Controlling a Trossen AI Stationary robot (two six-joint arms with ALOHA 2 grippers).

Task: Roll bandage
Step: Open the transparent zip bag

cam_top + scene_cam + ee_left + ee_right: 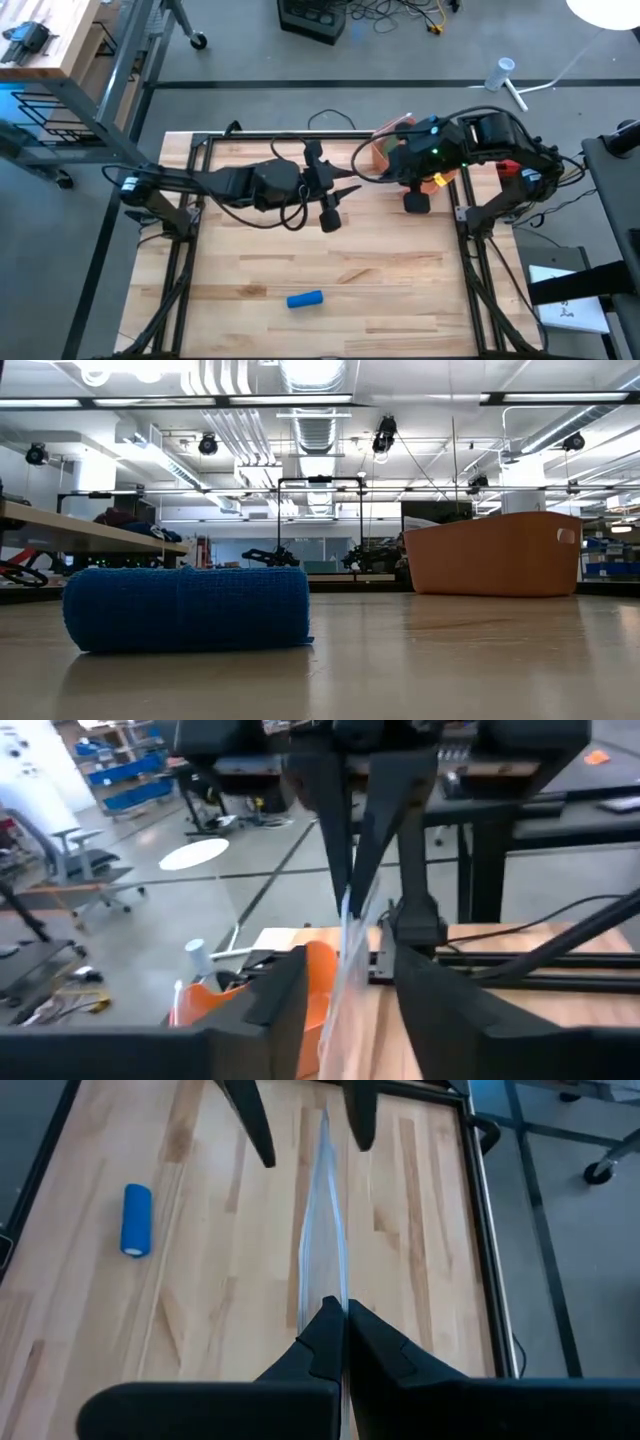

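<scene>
The right gripper [340, 1316] is pinched shut on a thin see-through strip [322, 1230] that is held up in the air above the table between the left gripper's [314, 1152] spread fingers, while the blue bandage roll [305, 299] lies sideways by the front edge, nearer the left gripper.

Bandage roll [305, 299] on table [400, 300] front-centre, well apart from bin [385, 150] at back right.

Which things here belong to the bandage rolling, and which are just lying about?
In the job: blue rolled bandage; thin translucent strip, pinched by the right gripper, passing between the left gripper and its open fingers.
Lying about: orange plastic bin.
</scene>
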